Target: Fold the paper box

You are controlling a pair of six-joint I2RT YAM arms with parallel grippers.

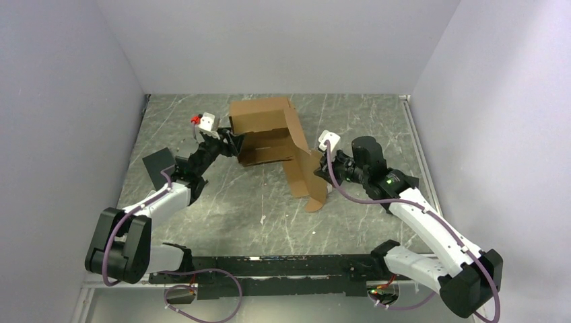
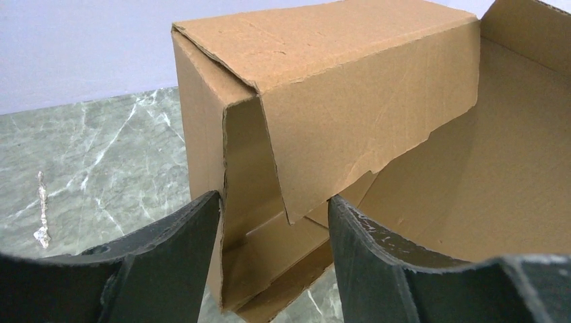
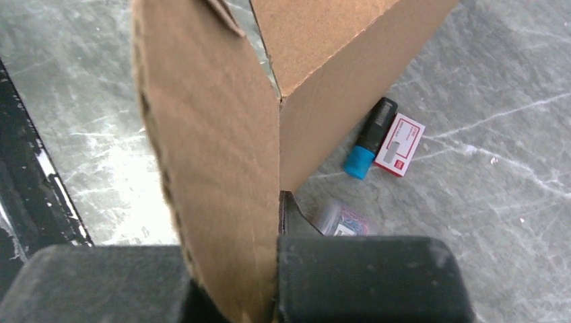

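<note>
Brown corrugated paper box (image 1: 269, 131), half-folded, walls raised, raw die-cut edges, toward 12 o'clock on the veined grey desk (image 1: 222, 222), left fingers (image 2: 168, 256) spread astride its 9 o'clock corner, right fingers (image 3: 370, 276) pinching its 4 o'clock flap, bare desk toward 6 o'clock

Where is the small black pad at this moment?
In the top view, the black pad lies on the left side of the table, beside the left arm, apart from the paper box.

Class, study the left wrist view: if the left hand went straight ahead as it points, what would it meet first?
Probably the paper box: its near corner stands ahead between the open fingers of the left hand; depth is unclear.
</note>
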